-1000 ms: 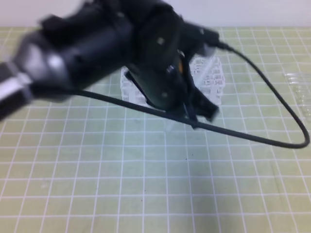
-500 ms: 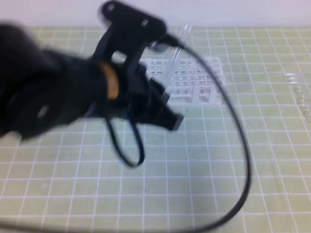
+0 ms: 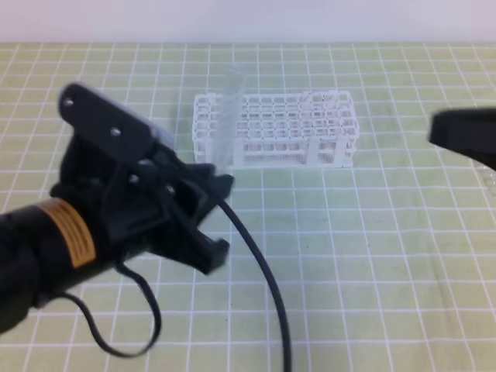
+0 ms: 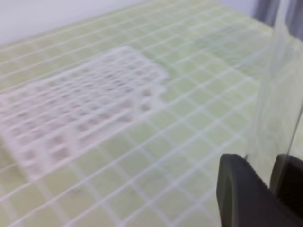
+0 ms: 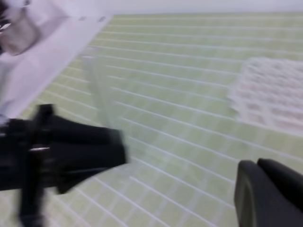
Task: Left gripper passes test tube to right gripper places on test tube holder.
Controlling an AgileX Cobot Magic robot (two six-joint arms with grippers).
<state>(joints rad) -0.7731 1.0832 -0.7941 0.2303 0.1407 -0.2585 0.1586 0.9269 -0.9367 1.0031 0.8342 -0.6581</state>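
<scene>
Test tube (image 3: 225, 116) — clear glass, light, slick, fragile; upright before the test tube holder (image 3: 279, 128), apparently clamped low in left gripper (image 4: 265, 182). Right gripper (image 5: 265, 189) closed, empty — take upper half.

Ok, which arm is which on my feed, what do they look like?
The left gripper is a black two-fingered claw on a bulky black arm, with an orange-yellow text sticker and a loose looping black cable. The right gripper shows blunt matte-black fingers; in the high view only a dark blurred edge of it appears at right.
</scene>
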